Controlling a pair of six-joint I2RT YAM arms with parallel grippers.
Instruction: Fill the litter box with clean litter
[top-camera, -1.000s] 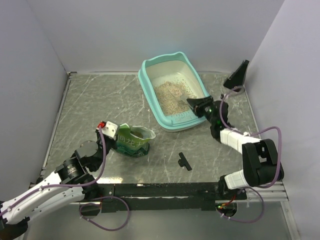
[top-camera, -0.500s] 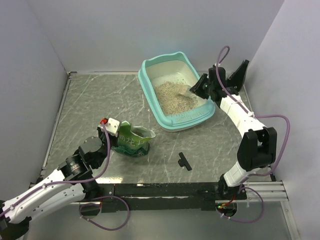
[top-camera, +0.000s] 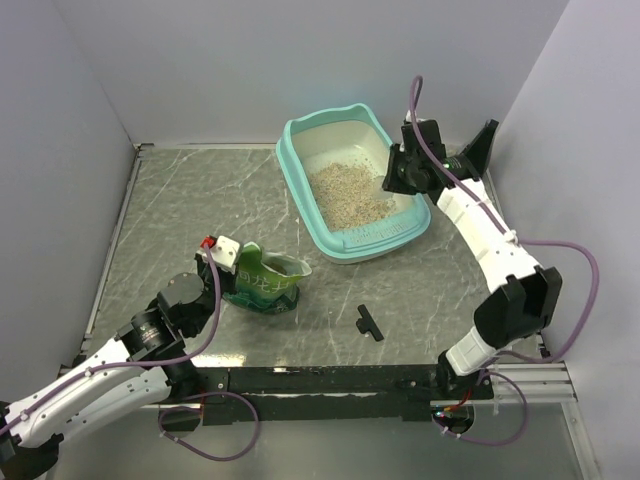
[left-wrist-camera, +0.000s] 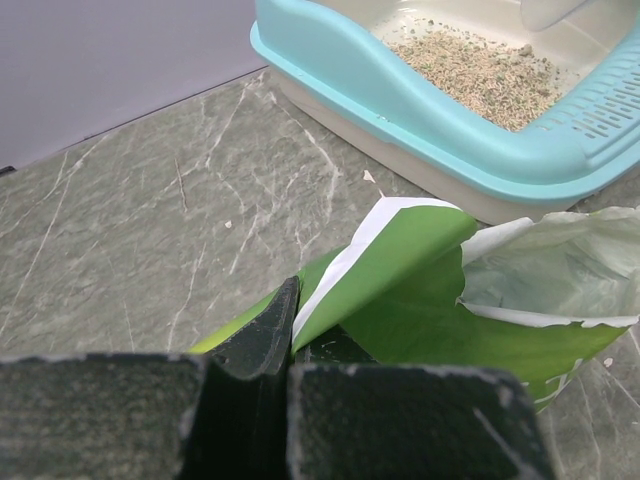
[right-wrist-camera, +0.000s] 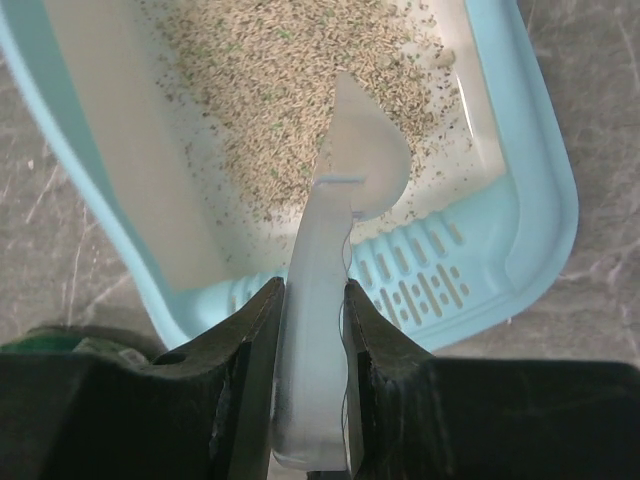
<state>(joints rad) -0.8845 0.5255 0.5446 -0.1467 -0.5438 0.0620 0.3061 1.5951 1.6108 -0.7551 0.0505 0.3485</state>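
The litter box, teal rim with a cream pan, stands at the back of the table. Clean litter, beige grains, covers part of its floor. My right gripper hovers over the box's right side, shut on the handle of a translucent white scoop whose bowl points down over the litter. My left gripper is shut on the torn top edge of a green bag that stands open on the table, in front of the box.
A small black piece lies on the table in front of the box. A black fixture sits by the right wall. Grey walls close in the marble-patterned table on three sides.
My right arm has risen, still above the box's right side, carrying the scoop. The left arm shifted slightly and still holds the bag.
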